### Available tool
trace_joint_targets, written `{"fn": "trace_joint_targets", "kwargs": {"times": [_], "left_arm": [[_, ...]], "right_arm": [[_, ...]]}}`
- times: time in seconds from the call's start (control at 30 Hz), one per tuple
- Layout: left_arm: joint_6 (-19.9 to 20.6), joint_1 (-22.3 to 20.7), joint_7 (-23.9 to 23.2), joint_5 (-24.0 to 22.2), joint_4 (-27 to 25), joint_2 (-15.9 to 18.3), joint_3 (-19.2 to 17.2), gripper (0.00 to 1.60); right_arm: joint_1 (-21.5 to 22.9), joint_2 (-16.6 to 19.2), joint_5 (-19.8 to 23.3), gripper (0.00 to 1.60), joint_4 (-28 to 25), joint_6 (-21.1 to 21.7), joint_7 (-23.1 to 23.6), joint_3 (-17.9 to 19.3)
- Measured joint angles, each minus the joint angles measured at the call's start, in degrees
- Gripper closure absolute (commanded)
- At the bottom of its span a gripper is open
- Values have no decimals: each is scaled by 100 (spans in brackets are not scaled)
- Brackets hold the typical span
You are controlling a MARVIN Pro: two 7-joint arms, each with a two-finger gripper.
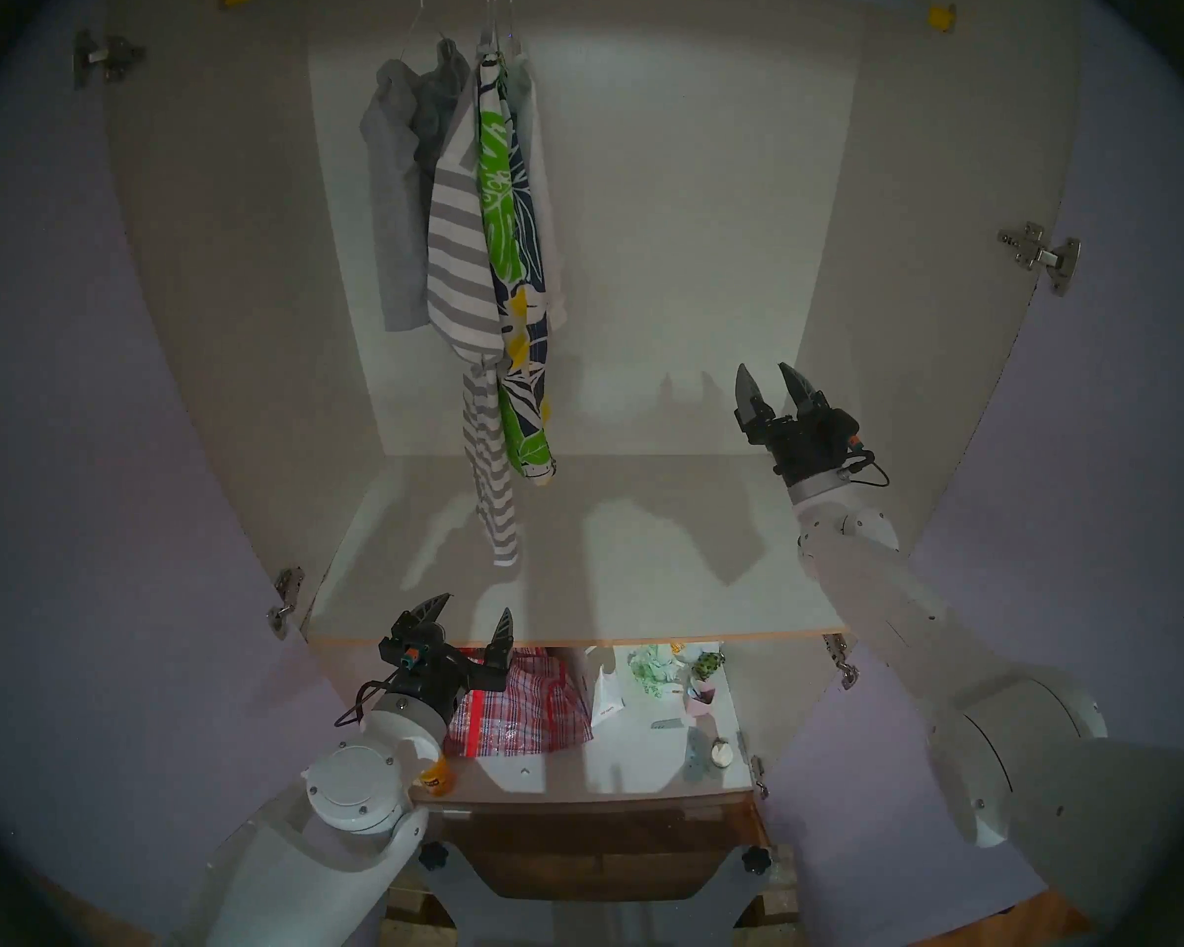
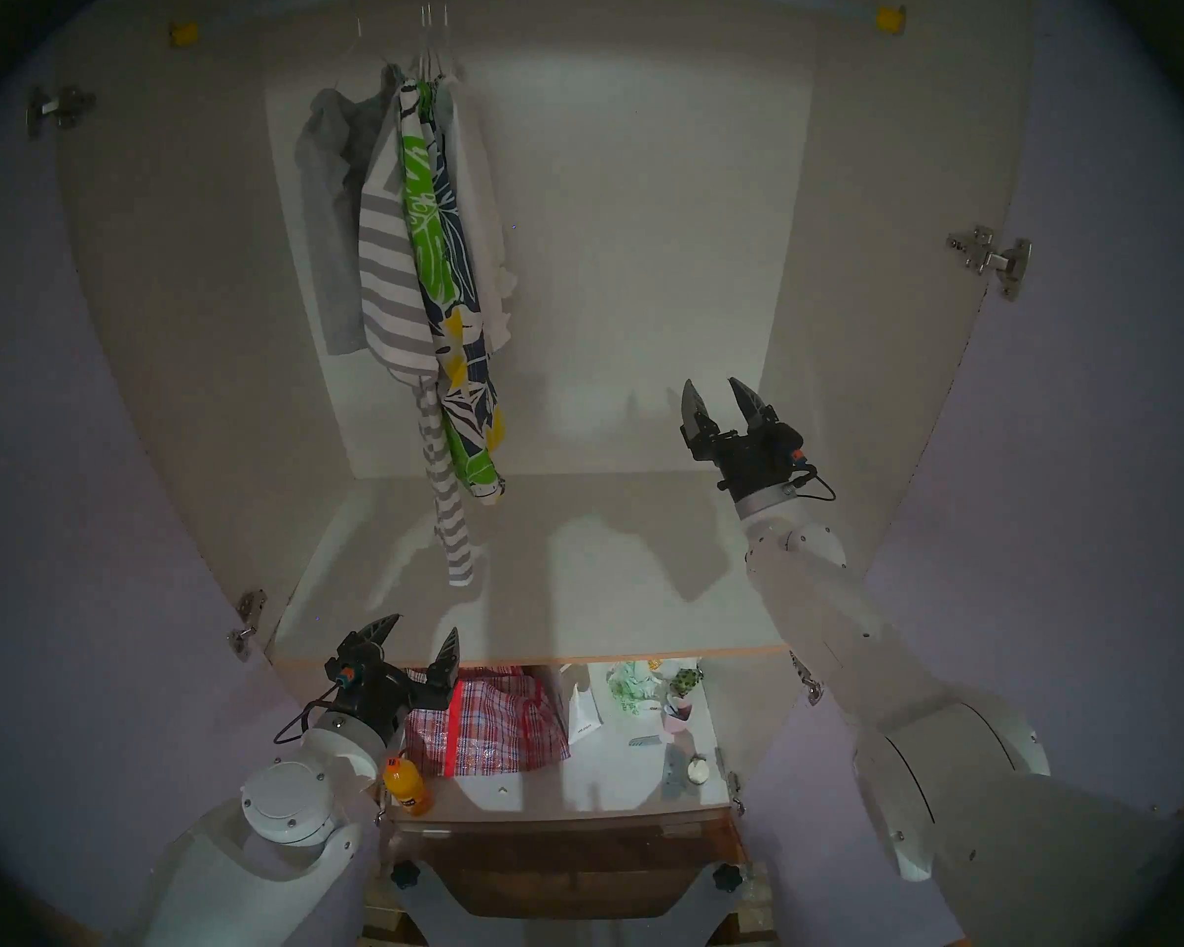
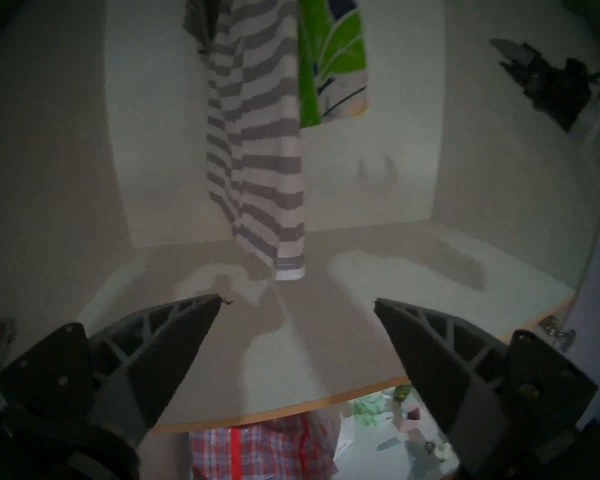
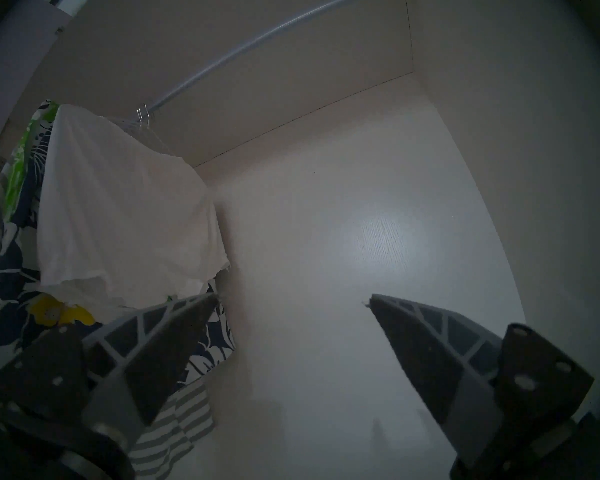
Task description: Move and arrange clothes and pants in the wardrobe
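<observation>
Four garments hang bunched left of centre on the wardrobe's rail (image 4: 257, 41). From left they are the grey pair (image 1: 398, 201), the striped T-shirt (image 1: 463, 269), the flowered navy shorts (image 1: 517, 255) and the white ruffled top (image 4: 125, 205). The T-shirt's long tail (image 3: 257, 164) ends just above the white shelf (image 1: 644, 556). My left gripper (image 1: 476, 611) is open and empty at the shelf's front edge, below the clothes. Off to the right, my right gripper (image 1: 767, 382) is open and empty near the back wall, well apart from the garments.
Lilac doors (image 1: 63, 515) stand open on both sides with metal hinges (image 1: 1040, 255). Under the shelf lie a red plaid bag (image 1: 521, 703), an orange bottle (image 2: 406, 785), a white bag (image 1: 606, 693) and small items. Yellow caps (image 1: 941, 16) mark the rail ends.
</observation>
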Motion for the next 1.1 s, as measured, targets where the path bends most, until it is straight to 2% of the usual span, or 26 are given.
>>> {"fn": "trace_joint_targets", "kwargs": {"times": [0.13,0.23,0.3,0.4,0.47,0.53,0.6,0.7,0.9,1.1], "left_arm": [[1,35,-874,3,29,511,1,0],[5,42,-973,49,39,735,-14,0],[32,51,-859,178,58,921,-62,0],[29,45,-636,312,80,895,-73,0],[89,15,-517,359,62,797,-100,0],[216,-132,-501,361,-240,546,-286,0],[272,-419,-488,376,-503,352,-391,0],[375,-758,-474,396,-558,62,-473,0],[748,-1435,-487,505,-332,-610,-364,0],[1226,-2019,-504,659,155,-1218,-121,0]], "right_arm": [[-9,5,-18,0,-22,27,-26,13],[-11,8,-22,0,-27,36,-35,17],[-18,12,-27,0,-46,48,-49,18],[-17,17,-5,0,-44,66,-20,26],[-21,34,4,0,-35,77,32,29],[-38,50,-1,0,-20,80,34,27],[-62,69,-6,0,3,80,43,22],[-90,99,-8,0,42,81,49,22],[-104,144,-13,0,165,86,39,28],[-54,148,-47,0,303,104,-5,17]]}}
